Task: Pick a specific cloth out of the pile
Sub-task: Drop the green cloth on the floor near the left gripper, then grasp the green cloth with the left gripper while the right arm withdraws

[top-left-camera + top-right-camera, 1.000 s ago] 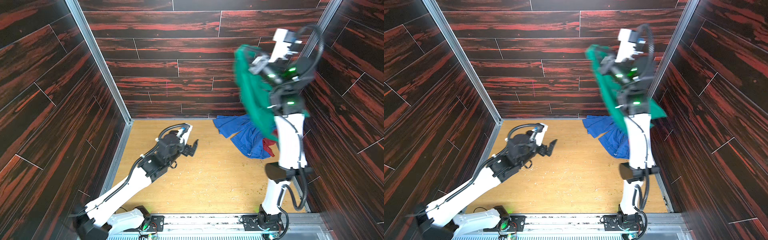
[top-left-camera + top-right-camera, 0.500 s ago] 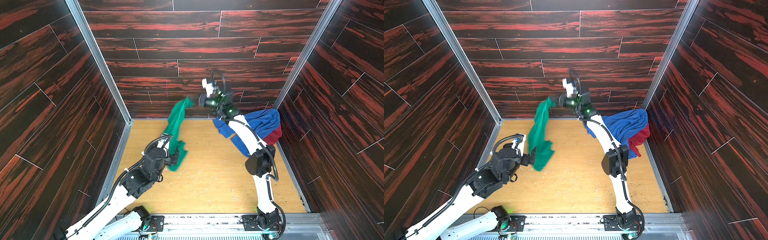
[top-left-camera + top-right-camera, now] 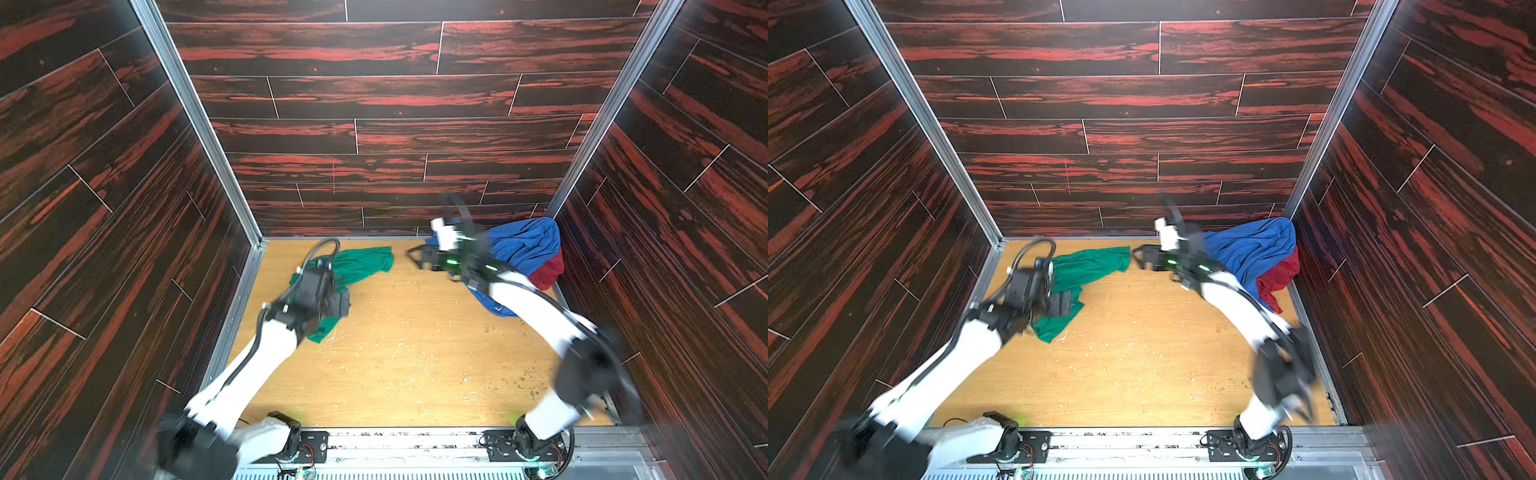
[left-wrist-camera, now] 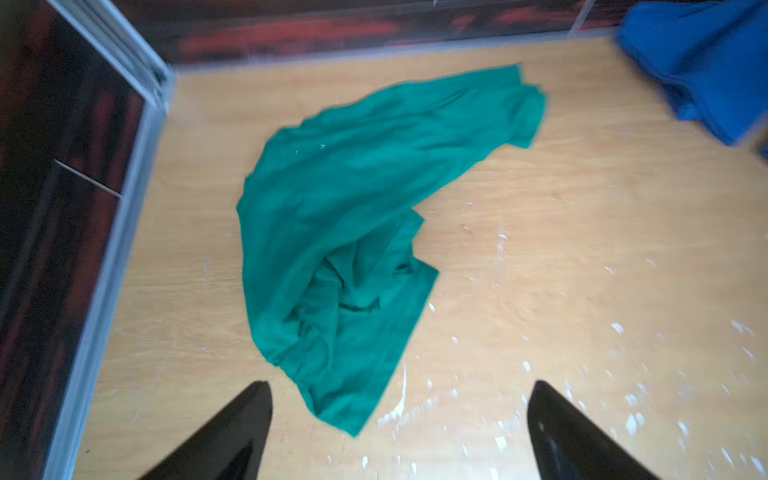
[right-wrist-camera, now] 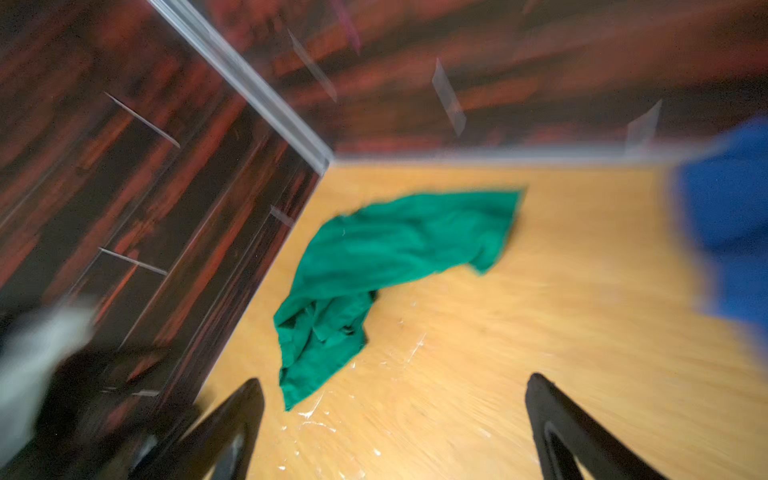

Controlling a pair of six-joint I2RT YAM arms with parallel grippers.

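Green soft cloth [image 3: 365, 264], small and plain, lies crumpled on the light wooden bench [image 3: 415, 353]. It is near the far left corner, well apart from the pile [image 3: 513, 259]. That pile sits in the far right corner: a big royal-blue cloth [image 3: 525, 243] with a dark red cloth [image 3: 548, 274] peeking out at its right side. The left jaws hang over the green cloth's near end, wide open, holding nothing. The right jaws are wide open and empty too. They point at the green cloth from between it and the pile, close to the blue cloth.
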